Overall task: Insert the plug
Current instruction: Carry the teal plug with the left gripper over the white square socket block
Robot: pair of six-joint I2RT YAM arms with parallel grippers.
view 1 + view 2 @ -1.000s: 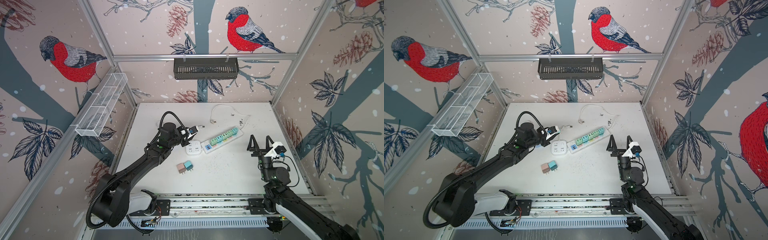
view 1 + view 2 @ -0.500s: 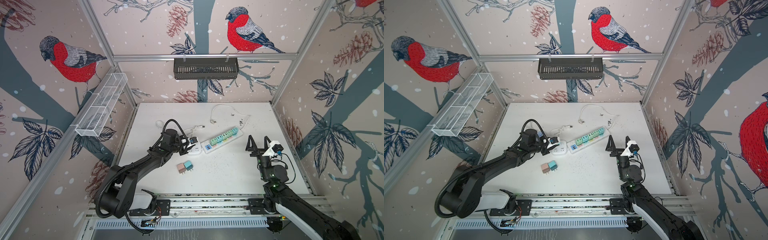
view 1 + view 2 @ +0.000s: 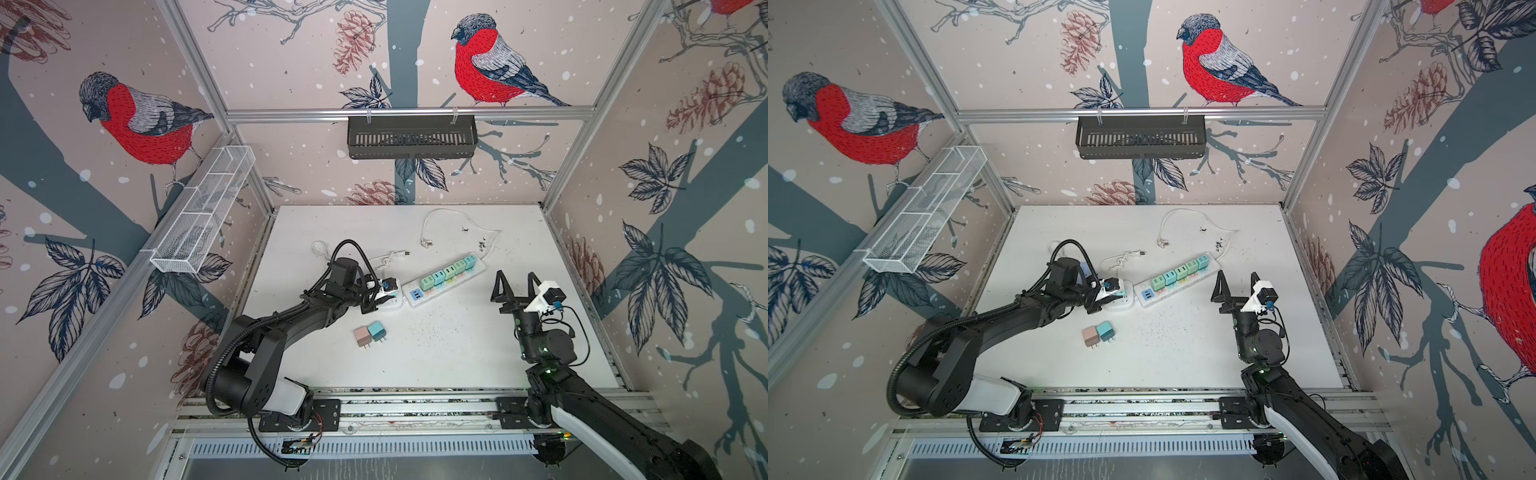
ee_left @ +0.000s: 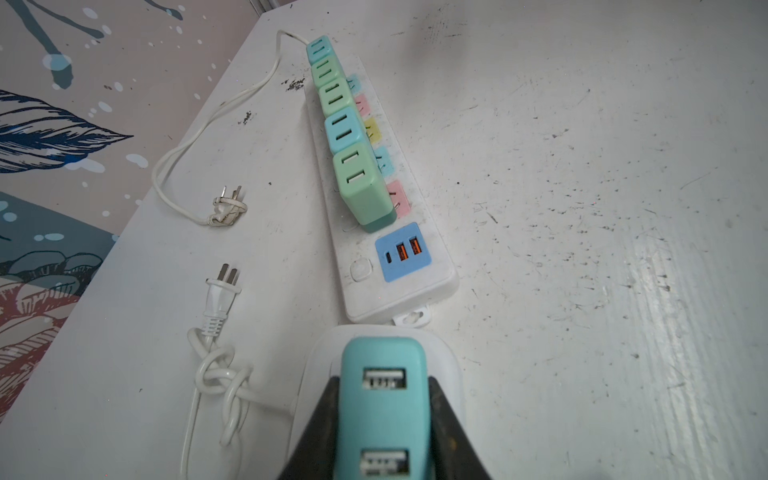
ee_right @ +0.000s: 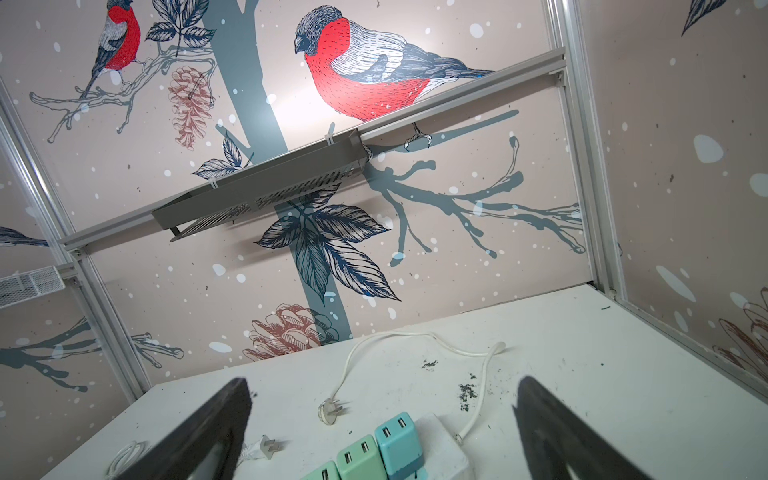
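Nearest the front edge of the white surface (image 3: 457,357), a pink adapter (image 3: 361,336) and a blue adapter (image 3: 377,330) lie side by side, touching, prongs toward the front.

Just behind them the left tool (image 4: 382,399) is pinching the plug (image 4: 380,415), one black finger on each side. The plug is a teal, round-cornered box with a smooth matte shell and two USB ports on its top face, one behind the other. It is held at a small white block (image 4: 449,374) left of centre on the surface. Its prongs are hidden, so I cannot tell whether, or how far, it is seated.

Off to the right, the right tool (image 3: 515,276) hangs above the surface with its fingers spread wide and nothing between them.

Beyond the block, almost touching its far end, a white strip (image 4: 399,299) runs diagonally toward the back right. It carries a blue USB panel at the near end and then a row of adapters (image 4: 343,133), five green and teal ones, all plugged in upright.

Farthest back, a knotted cord (image 4: 220,374) and a long cord (image 4: 199,145) lie loose, their heads unplugged.
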